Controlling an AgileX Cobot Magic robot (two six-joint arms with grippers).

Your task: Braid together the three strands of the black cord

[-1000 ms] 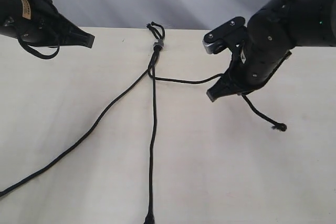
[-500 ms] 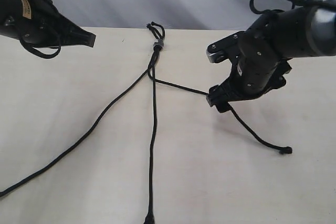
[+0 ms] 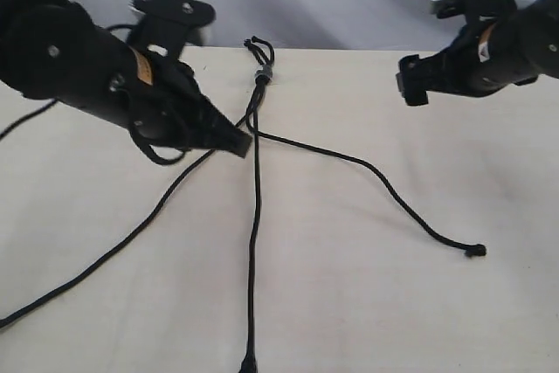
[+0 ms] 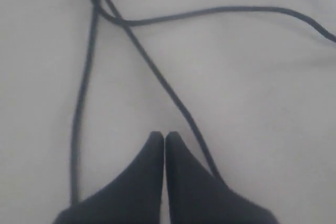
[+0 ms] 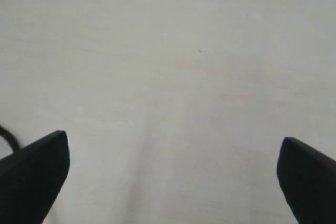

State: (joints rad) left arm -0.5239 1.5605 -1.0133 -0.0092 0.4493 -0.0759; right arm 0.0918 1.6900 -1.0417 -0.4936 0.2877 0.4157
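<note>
Spreading toward the viewer across a pale table [image 3: 376, 321], the black cord [image 3: 261, 82] lies with its knot [image 3: 258, 48] at the far edge and the three strands [image 3: 255, 104] fanned out below it. The left strand [image 3: 131, 233] slants to the lower left corner. The left gripper [image 3: 238, 141] hovers high just beside it, near where it parts from the middle strand [image 3: 254, 216], pincer pressed shut on nothing. The right strand [image 3: 384, 189] curves away to a small knotted tip. The right gripper [image 5: 172, 148] hangs raised at the far right, pincer spread wide and empty, well apart from the cord.

Likely trouble: the left and middle strands run close together at the shut tips, so a grab there could pinch both – or merely shove them aside and undo the crossing.

The left strand's end runs off the frame, the middle strand's end is cut off at the bottom edge, and how the strands overlap below the knot is hard to make out.
</note>
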